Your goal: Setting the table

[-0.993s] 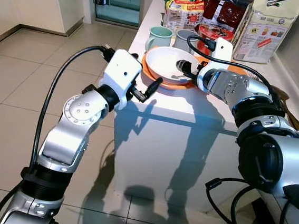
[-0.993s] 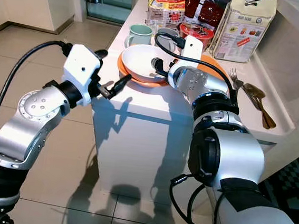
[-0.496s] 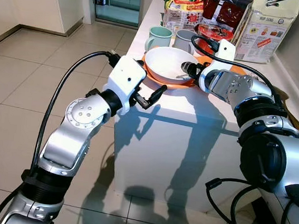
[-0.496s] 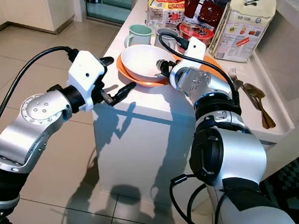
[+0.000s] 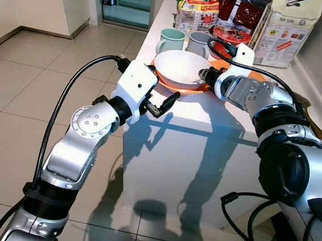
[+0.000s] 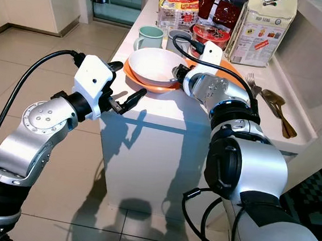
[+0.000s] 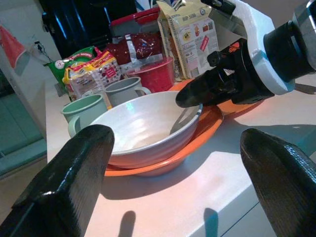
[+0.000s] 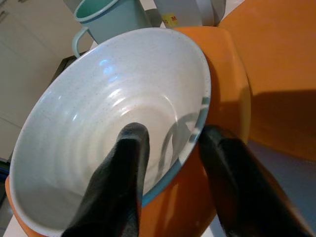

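Note:
A white bowl point(image 5: 180, 65) rests tilted in an orange plate point(image 5: 182, 89) near the front left corner of the white counter point(image 5: 218, 117). My right gripper point(image 8: 175, 133) is shut on the bowl's rim, one finger point(image 8: 126, 168) inside the bowl point(image 8: 98, 103) and the other between bowl and plate point(image 8: 229, 94). My left gripper point(image 6: 125, 82) hangs open just off the counter's left front edge, a short way from the plate, holding nothing. Seen from the left wrist, the bowl point(image 7: 143, 128) lies ahead between that gripper's spread fingers point(image 7: 74, 182).
Behind the bowl stand a green mug point(image 5: 171, 40) and a grey mug point(image 5: 200, 43), then a red container point(image 5: 229, 35), snack packets point(image 5: 197, 10) and a flour bag point(image 5: 287, 27). Cutlery point(image 6: 277, 103) lies at the counter's right. Tiled floor point(image 5: 27, 85) spreads to the left.
My right gripper has tipped the white bowl up on the orange plate. My left gripper moved closer to the counter's corner early on, then stayed put.

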Robot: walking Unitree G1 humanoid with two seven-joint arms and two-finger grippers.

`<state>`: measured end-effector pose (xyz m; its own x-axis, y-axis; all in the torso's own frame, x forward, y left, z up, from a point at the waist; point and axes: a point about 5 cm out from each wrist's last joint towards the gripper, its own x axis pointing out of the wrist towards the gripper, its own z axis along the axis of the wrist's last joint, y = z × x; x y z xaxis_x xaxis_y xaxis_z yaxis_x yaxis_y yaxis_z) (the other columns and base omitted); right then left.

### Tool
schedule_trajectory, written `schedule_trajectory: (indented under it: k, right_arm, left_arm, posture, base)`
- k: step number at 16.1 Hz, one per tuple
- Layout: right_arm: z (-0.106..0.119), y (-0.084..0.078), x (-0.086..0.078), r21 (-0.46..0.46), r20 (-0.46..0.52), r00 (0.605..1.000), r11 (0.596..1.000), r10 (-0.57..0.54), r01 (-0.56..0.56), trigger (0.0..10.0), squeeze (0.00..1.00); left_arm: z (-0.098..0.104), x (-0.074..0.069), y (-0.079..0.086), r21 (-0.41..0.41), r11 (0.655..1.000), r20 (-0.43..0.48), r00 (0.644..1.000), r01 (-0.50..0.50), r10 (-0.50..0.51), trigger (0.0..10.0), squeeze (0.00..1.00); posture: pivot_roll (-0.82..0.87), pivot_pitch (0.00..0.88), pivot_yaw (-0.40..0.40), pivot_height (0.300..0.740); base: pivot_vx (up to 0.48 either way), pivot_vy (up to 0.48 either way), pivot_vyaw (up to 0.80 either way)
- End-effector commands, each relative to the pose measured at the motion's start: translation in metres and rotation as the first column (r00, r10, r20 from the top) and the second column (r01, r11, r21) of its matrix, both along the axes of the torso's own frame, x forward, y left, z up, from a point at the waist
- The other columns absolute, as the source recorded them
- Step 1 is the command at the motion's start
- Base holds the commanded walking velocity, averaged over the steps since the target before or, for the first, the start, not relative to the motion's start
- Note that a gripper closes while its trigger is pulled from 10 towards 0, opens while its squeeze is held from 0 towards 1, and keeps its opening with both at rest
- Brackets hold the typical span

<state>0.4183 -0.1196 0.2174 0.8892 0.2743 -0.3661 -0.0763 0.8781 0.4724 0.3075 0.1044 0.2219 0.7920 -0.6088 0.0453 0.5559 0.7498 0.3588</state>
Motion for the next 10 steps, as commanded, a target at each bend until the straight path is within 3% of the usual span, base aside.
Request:
schedule_trajectory:
  k: [1,6,8,9,10]
  right_arm:
    - [-0.002,-0.003,-0.001,0.010,-0.020,1.000,1.000,-0.011,0.012,0.0,0.00]
    - [-0.003,-0.003,-0.001,0.038,-0.027,0.999,0.999,-0.019,0.020,0.0,0.00]
    - [0.003,-0.008,0.001,0.077,-0.013,0.999,0.996,-0.035,0.036,0.0,0.00]
    - [0.007,-0.011,0.001,0.103,0.003,0.999,0.994,-0.045,0.045,0.0,0.00]
    - [0.010,-0.013,0.002,0.118,0.015,0.999,0.992,-0.048,0.046,0.0,0.00]
  left_arm:
    - [0.002,-0.001,-0.003,0.013,1.000,0.007,1.000,0.010,-0.010,10.0,0.67]
    - [0.003,-0.001,-0.002,0.012,1.000,0.010,1.000,0.007,-0.007,10.0,0.67]
    - [0.009,0.003,0.000,-0.020,0.999,0.051,0.998,-0.044,0.045,10.0,0.67]
    - [0.016,0.009,0.006,-0.079,0.990,0.074,0.990,-0.114,0.120,10.0,0.25]
    - [0.020,0.012,0.009,-0.107,0.983,0.083,0.984,-0.147,0.156,10.0,0.00]
  posture:
    - [0.05,0.000,-0.070,0.740]
    - [0.05,0.000,-0.066,0.740]
    - [0.05,0.000,-0.066,0.740]
    - [0.05,0.000,-0.065,0.740]
    - [0.05,0.000,-0.065,0.740]
  base:
    - [0.000,0.000,0.00]
    - [0.000,0.000,0.00]
    - [0.000,0.000,0.00]
    - [0.000,0.000,0.00]
    - [0.000,0.000,0.00]
